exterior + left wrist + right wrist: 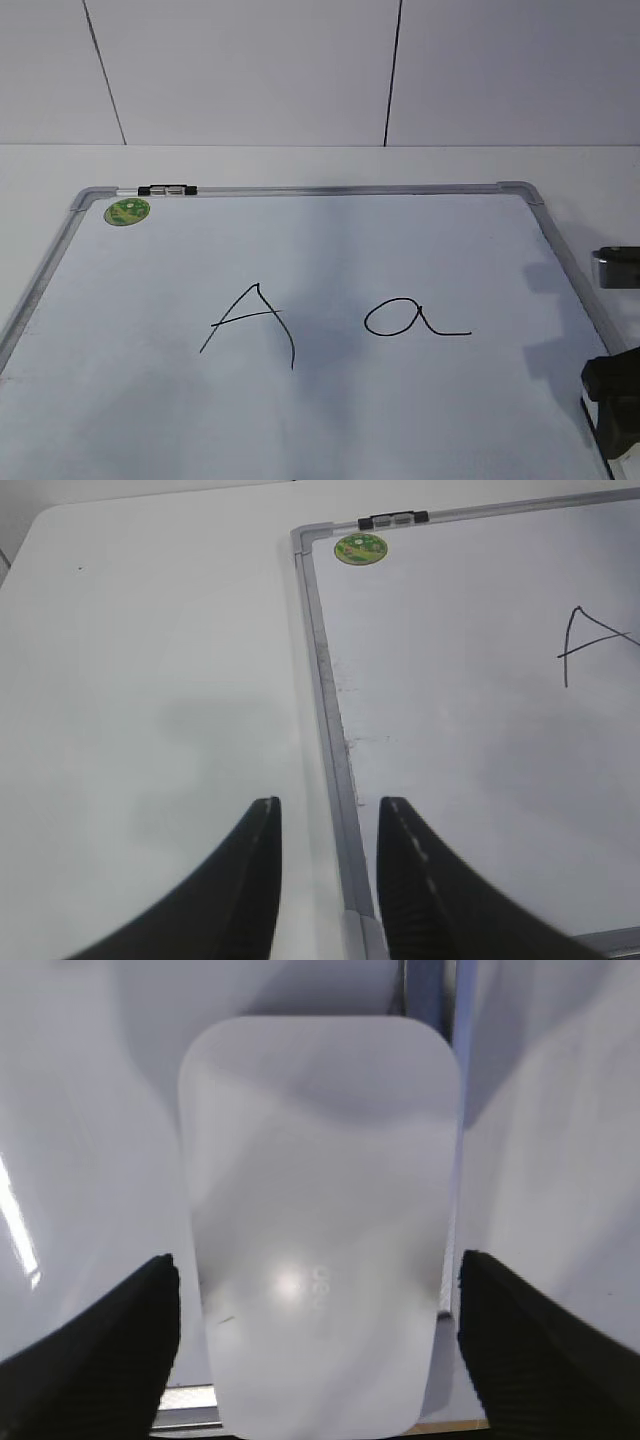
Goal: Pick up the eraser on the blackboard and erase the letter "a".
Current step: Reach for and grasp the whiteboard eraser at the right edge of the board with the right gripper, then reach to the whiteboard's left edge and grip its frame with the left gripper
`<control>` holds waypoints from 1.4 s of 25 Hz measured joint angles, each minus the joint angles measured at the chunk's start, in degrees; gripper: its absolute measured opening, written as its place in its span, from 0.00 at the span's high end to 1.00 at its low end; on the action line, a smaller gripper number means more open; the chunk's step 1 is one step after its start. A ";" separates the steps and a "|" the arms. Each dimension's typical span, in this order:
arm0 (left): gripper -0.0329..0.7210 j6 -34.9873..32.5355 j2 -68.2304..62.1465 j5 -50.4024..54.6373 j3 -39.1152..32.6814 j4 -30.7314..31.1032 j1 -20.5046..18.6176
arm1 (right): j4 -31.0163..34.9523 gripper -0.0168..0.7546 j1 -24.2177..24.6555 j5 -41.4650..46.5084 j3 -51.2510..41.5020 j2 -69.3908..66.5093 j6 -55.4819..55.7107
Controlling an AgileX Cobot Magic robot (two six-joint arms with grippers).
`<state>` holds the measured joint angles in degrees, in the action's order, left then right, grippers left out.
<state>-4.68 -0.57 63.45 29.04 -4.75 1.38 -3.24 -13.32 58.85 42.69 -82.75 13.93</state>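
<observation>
The white eraser [318, 1220] lies flat on the blackboard [400, 240] at its right frame, near the front right corner. My right gripper [318, 1258] is open, with one finger on each side of the eraser and a small gap at both. In the exterior view the right gripper [612, 400] is at the bottom right edge. The cursive letter "a" [410, 320] is on the board, left of that gripper. My left gripper [330, 802] is open and empty, held well above the table.
A capital "A" [255, 320] is drawn left of the "a". A green round sticker [127, 211] and a black-and-silver clip [167, 189] sit at the board's far left corner. The white table [150, 680] lies around the board.
</observation>
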 joint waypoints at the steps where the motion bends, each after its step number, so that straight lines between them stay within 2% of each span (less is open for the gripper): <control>1: 0.63 0.00 0.00 0.00 0.00 0.00 0.00 | 0.00 0.11 0.00 -0.04 0.00 -0.23 0.48; 20: 0.63 0.00 0.00 0.00 0.00 0.00 0.00 | -0.57 0.13 0.00 -2.04 0.00 -0.57 2.13; 28: 0.63 0.00 0.00 0.00 0.00 0.00 0.00 | -0.68 0.14 -0.12 -5.95 -6.35 0.16 2.13; 35: 0.63 0.00 0.00 0.00 0.00 0.00 0.00 | -1.28 0.15 -0.12 -8.93 -6.86 3.59 2.22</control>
<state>-4.68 -0.57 63.45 29.04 -4.75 1.38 -4.52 -13.44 49.92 35.82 -79.17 16.15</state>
